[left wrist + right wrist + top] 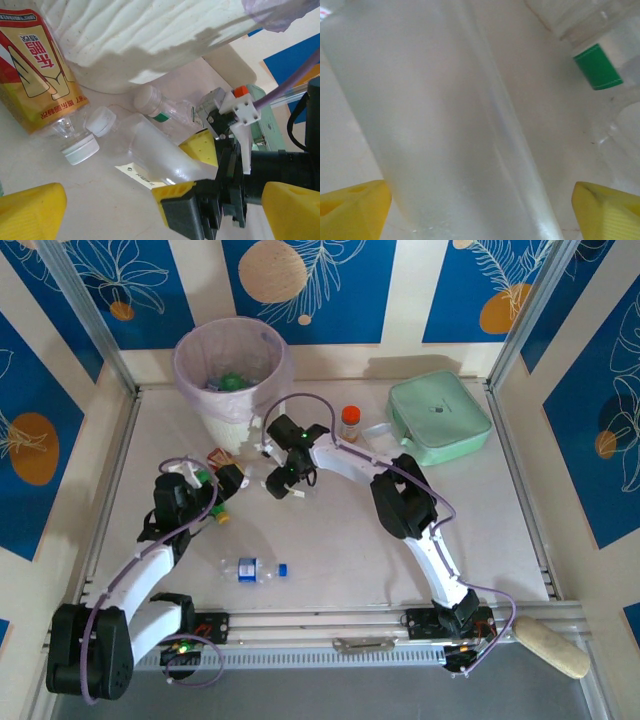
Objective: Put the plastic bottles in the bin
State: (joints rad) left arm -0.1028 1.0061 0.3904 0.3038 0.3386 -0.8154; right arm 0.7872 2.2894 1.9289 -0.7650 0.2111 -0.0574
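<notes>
Bin (pixel 232 360): far-left part of the worktop; tall white bucket, pale pink liner folded over the rim, green and blue bottle parts visible at the bottom.
Around: orange bottle with red cap (pixel 349 423) upright near the far edge, right of the bin; mint-green case (pixel 438 418) flat in the far-right corner, well apart from both grippers.
In the way: both grippers crowded close together at the bin's foot, among the lying bottles.
Left gripper (pixel 228 492): fingers spread wide, nothing between them.
Right gripper (pixel 283 480): yellow pads spread either side of the frosted bottle, not pinching; one pad stands clear of its wall.
Frosted bottle (pixel 455 140): lying on the worktop just in front of the bin; milky, translucent, long smooth body.
Red-and-gold labelled bottle (pixel 35 75): clear, lying against the bin's foot, two white caps just beside its neck.
Green-banded bottle (pixel 597 65): clear, lying just beyond the frosted bottle, beside the bin wall.
Blue-capped bottle (pixel 252 570): clear, blue-white label, lying alone toward the near edge, well apart from the rest.
</notes>
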